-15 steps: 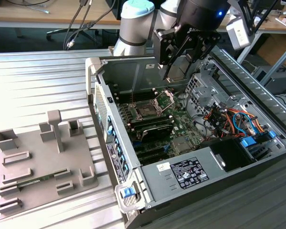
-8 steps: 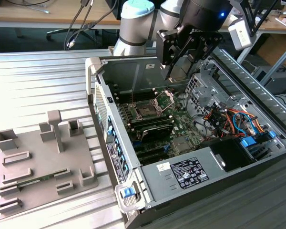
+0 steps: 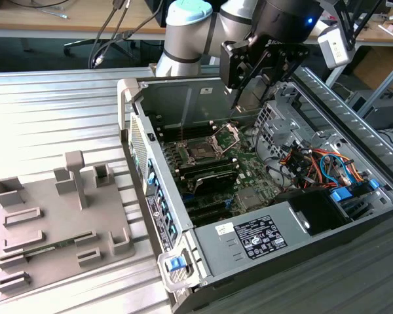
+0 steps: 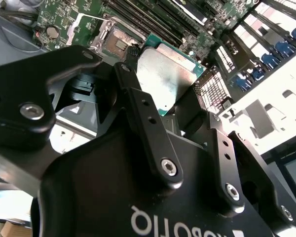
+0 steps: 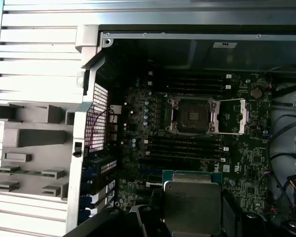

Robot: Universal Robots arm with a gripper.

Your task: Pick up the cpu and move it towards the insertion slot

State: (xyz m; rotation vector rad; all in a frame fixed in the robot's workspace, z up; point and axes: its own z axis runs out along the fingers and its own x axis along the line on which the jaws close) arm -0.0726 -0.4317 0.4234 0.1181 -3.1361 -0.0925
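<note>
One black two-fingered gripper (image 3: 249, 98) of mine hangs above the open grey computer case (image 3: 203, 255) in the exterior view, over the square dark insertion slot with its silver frame (image 3: 203, 152) on the green motherboard (image 3: 249, 173). In the second wrist view my fingers (image 4: 138, 108) clamp the flat square cpu with its pale silver top (image 4: 165, 76), the slot (image 4: 119, 43) beyond it. In the first wrist view the cpu (image 5: 192, 205) sits apart from the slot (image 5: 190, 115), whose hinged plate (image 5: 232, 117) lies open.
</note>
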